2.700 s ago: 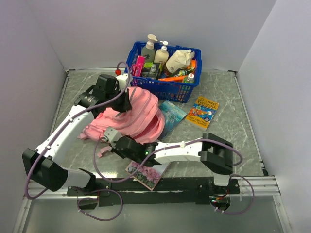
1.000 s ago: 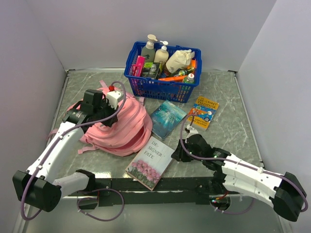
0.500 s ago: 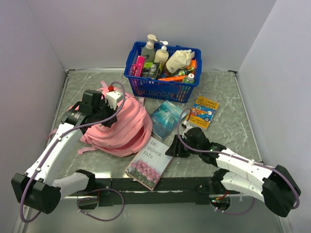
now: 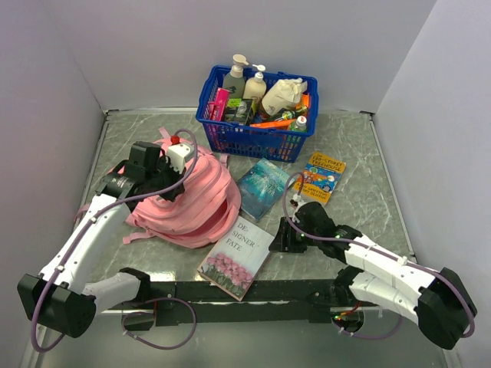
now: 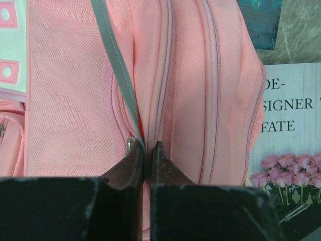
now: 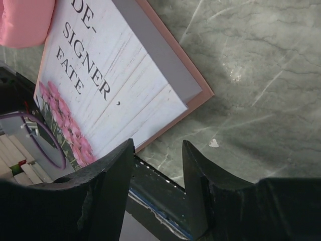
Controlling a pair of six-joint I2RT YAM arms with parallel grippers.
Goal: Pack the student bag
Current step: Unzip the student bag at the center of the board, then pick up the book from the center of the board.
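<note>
The student bag, a large soft pink backpack, lies on the table's left half. My left gripper rests on its top. In the left wrist view the jaws are shut on the bag at a zip seam, beside a grey strap and a small metal ring. My right gripper is open and empty, low over the table, just right of a white book with pink roses. In the right wrist view its left fingertip is at the edge of the book.
A teal book lies beside the bag, and a colourful book further right. A blue basket of bottles stands at the back. The black base rail runs along the near edge, under the white book's corner.
The right arm left the bag, swung right, then came in low beside the white book. The bag has settled flatter and further left. The left gripper stays shut on it.
</note>
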